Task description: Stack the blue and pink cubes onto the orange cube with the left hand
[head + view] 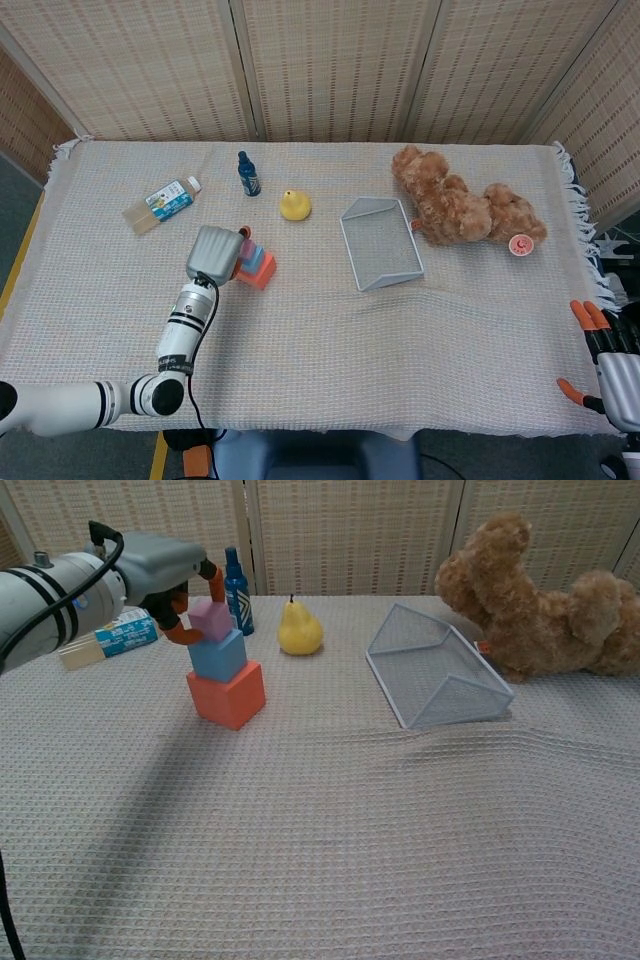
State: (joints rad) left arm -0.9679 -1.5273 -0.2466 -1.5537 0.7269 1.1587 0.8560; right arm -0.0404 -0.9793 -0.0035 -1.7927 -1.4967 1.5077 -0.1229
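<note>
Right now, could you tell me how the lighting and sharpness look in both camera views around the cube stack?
Chest view: even, soft light; the left hand and its arm cast a faint shadow across the cloth; pink cube, blue cube and orange cube are sharp. Head view: no glare, but the hand hides the left edge of the small stack.

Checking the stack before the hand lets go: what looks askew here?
The wire basket lies tipped on its side. In the stack, the blue cube sits toward the orange cube's rear-left corner, not centred.

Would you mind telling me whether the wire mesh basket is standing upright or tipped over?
Tipped over. In the chest view the wire mesh basket lies on its side on the table cloth, its open mouth facing sideways.
</note>
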